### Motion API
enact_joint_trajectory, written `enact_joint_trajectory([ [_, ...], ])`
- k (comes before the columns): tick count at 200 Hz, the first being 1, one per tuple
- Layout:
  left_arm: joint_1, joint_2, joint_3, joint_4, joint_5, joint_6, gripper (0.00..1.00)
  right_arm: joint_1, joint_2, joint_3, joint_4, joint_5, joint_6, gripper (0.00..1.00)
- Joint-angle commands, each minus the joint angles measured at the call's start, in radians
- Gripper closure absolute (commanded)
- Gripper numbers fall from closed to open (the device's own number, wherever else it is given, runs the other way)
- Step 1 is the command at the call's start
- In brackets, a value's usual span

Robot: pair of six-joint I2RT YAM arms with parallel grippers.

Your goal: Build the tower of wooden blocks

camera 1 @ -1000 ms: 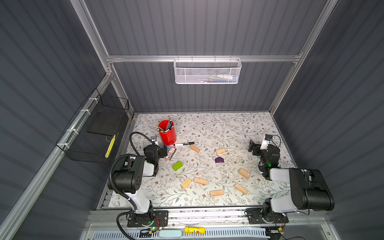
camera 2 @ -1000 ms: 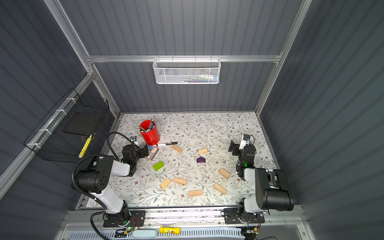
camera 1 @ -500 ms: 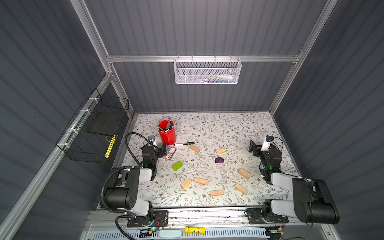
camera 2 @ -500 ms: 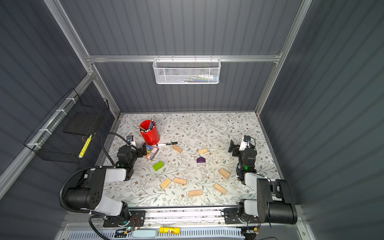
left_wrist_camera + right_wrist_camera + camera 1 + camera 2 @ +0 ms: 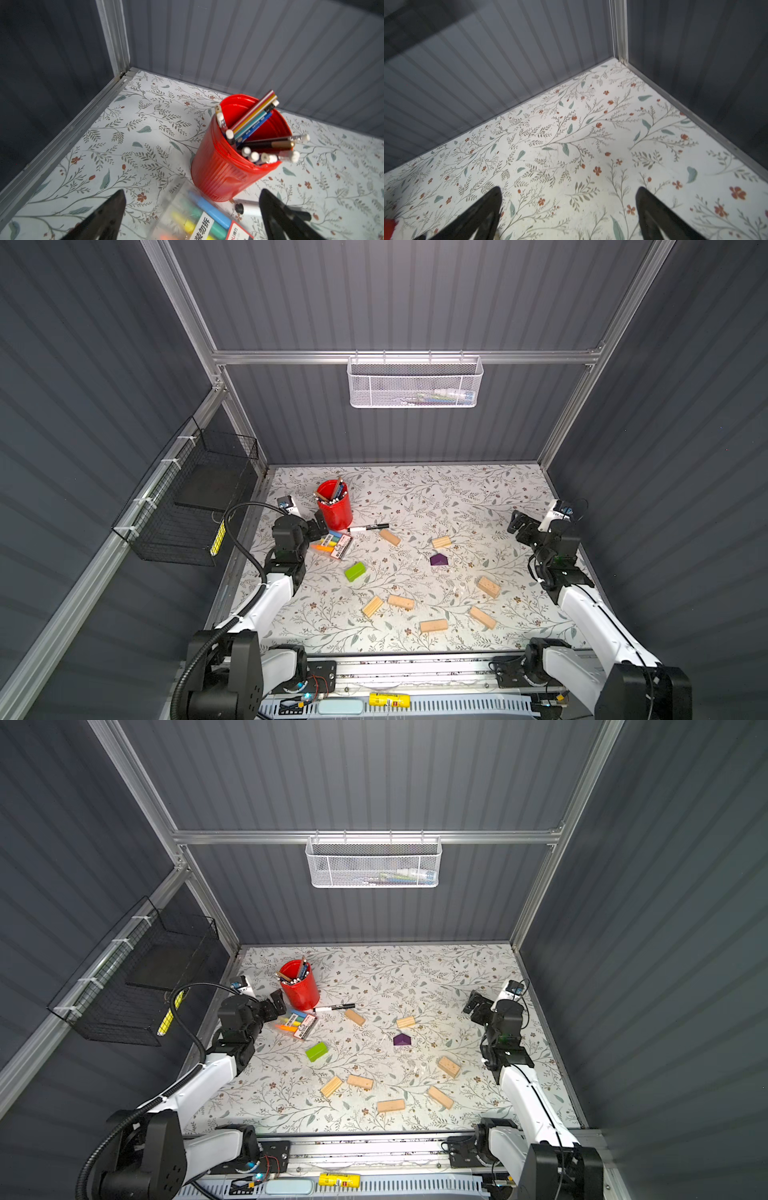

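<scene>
Across the floral counter (image 5: 469, 497) we are seeing the wood blocks (image 5: 401, 602) lying flat, each on its own. Toward 6 o'clock, one pale brick (image 5: 433, 625) is lying near 9-to-3 and its neighbour (image 5: 482, 617) is running 10-to-4. The lime-green block (image 5: 355, 571) is running 8-to-2, and the purple block (image 5: 439, 559) is pointing its roof at 12. Our left jaws are standing wide apart at 9, above the highlighter packet (image 5: 199, 218) beside the red cup (image 5: 228, 166), gripping nothing. Our right jaws are standing wide apart at 3, holding nothing.
</scene>
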Motion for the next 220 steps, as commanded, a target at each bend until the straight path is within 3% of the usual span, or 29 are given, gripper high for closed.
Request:
enact_joint_trajectory([
  [1,0.005,-0.01,0.029,-0.168,-0.015,-0.179,0.0,-0.001,-0.02,-0.006,-0.168,-0.082,0.12,0.01],
  [43,0.004,0.009,0.083,-0.288,0.142,-0.263,0.0,0.022,-0.021,-0.002,-0.25,-0.244,0.12,0.01],
  [66,-0.012,-0.012,0.064,-0.317,0.214,-0.315,0.0,0.089,-0.016,0.025,-0.325,-0.232,0.105,0.01],
  [111,-0.167,-0.065,0.07,-0.467,0.155,-0.363,0.0,0.279,0.014,0.096,-0.445,-0.201,0.092,0.01],
  [150,-0.259,-0.069,0.069,-0.515,0.189,-0.452,0.0,0.432,0.065,0.136,-0.498,-0.196,0.154,0.01],
  [193,-0.47,0.057,0.179,-0.588,0.09,-0.535,0.02,0.588,0.13,0.165,-0.501,-0.183,0.244,0.01],
  [220,-0.547,0.196,0.292,-0.646,0.04,-0.564,0.05,0.635,0.197,0.189,-0.483,-0.209,0.267,0.01],
])
